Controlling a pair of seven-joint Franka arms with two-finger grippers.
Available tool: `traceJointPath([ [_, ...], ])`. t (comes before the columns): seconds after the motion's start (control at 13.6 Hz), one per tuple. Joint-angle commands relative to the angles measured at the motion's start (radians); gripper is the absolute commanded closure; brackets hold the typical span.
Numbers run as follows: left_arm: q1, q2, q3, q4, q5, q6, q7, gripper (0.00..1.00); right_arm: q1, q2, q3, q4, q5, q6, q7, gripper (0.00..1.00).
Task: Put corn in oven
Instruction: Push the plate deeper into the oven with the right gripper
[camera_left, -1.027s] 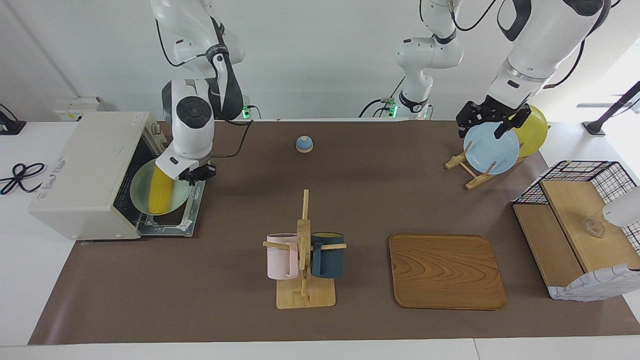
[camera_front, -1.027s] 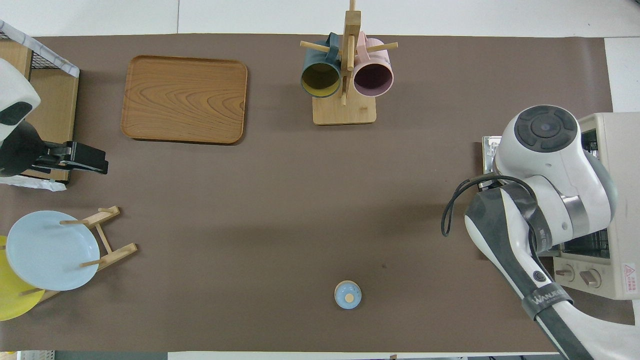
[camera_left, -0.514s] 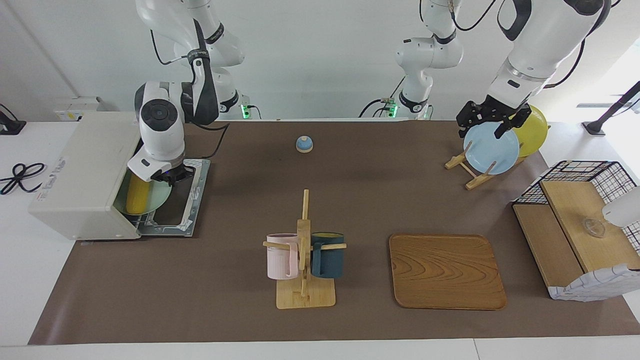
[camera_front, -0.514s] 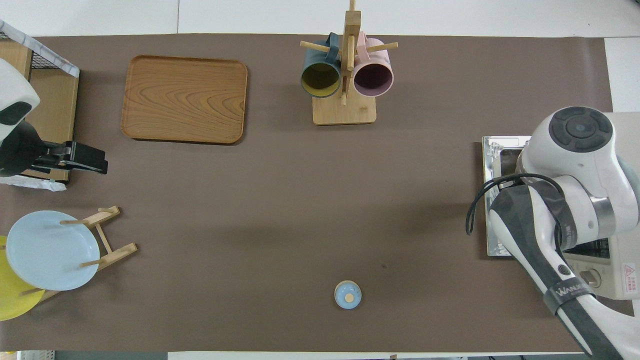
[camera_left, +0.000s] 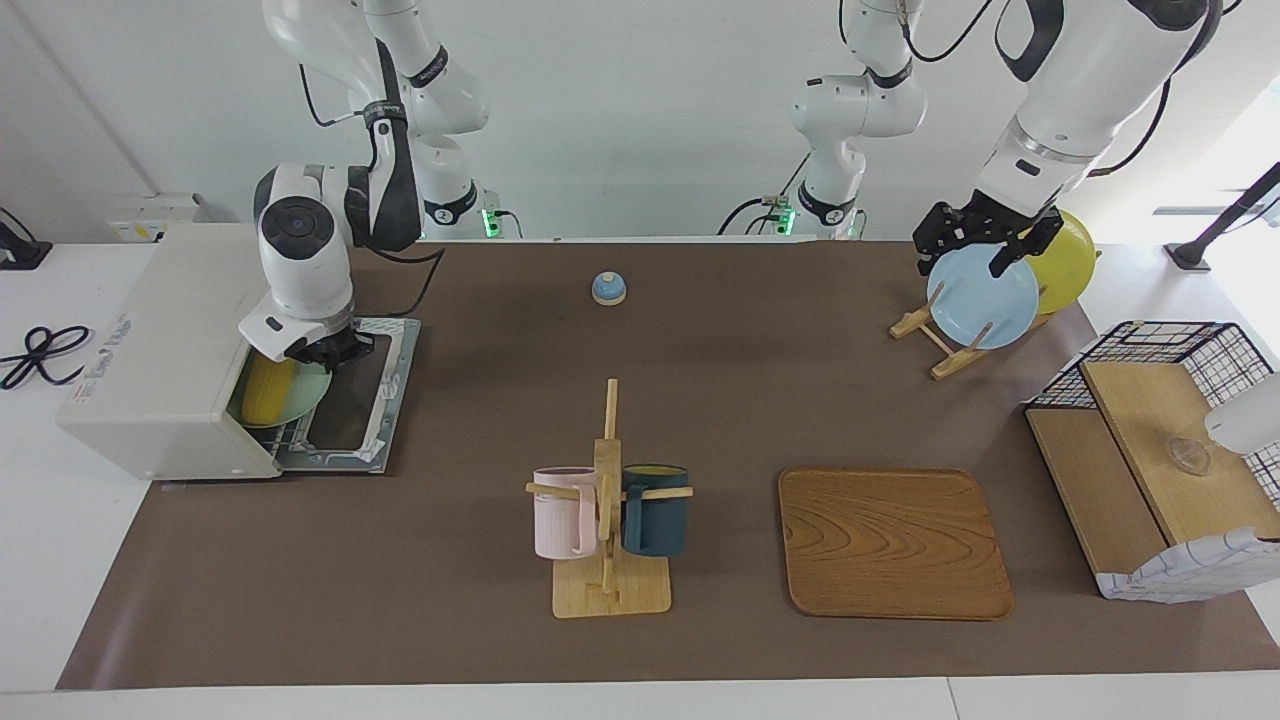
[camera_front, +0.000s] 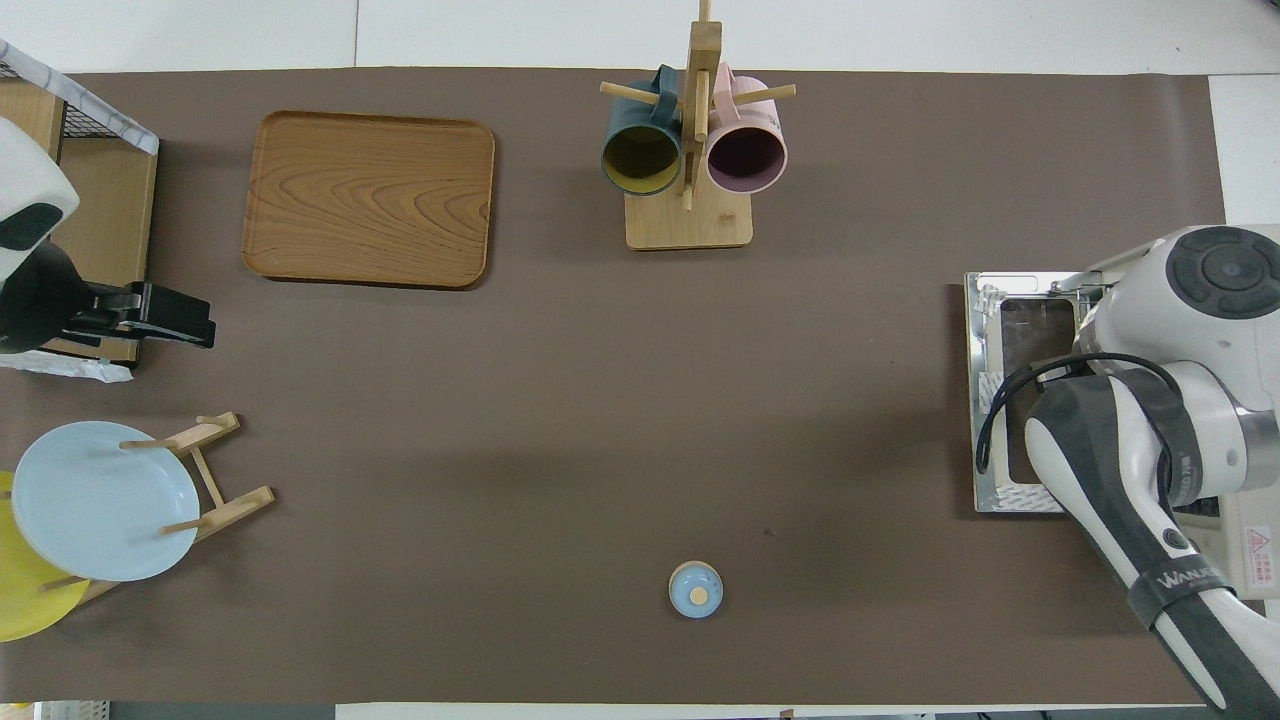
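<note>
We see only the outer part of the corn; its remainder, at nine o'clock, lies inside the oven. The right gripper is masked by its own wrist, fingers closed. The left gripper overlaps the blue plate only in the facing view; there is no contact.

The brown-covered table carries the oven, mug stand, wooden tray, plate rack, bell and shelf basket.
</note>
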Motion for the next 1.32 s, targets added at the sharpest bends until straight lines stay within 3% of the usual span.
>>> traceJointPath([
  [0.0,0.008,-0.018,-0.005,-0.014,0.013,0.007,-0.005,0.0,-0.025,-0.022,0.013,-0.049,-0.001,0.018,-0.016,0.71],
  [0.07,0.008,-0.018,-0.005,-0.014,0.013,0.007,-0.006,0.0,-0.025,-0.021,0.013,-0.049,0.001,0.018,-0.014,0.54],
  [0.22,0.008,-0.018,-0.005,-0.014,0.013,0.004,-0.003,0.0,-0.025,-0.022,0.013,-0.049,0.036,0.018,-0.016,0.4],
  [0.95,0.01,-0.018,0.0,-0.014,0.013,0.0,-0.005,0.0,-0.01,-0.004,0.014,0.005,0.068,0.002,-0.022,0.4],
  [1.25,0.008,-0.018,0.0,-0.014,0.013,0.0,-0.003,0.0,0.047,0.028,0.036,0.12,0.074,-0.102,-0.013,0.48],
])
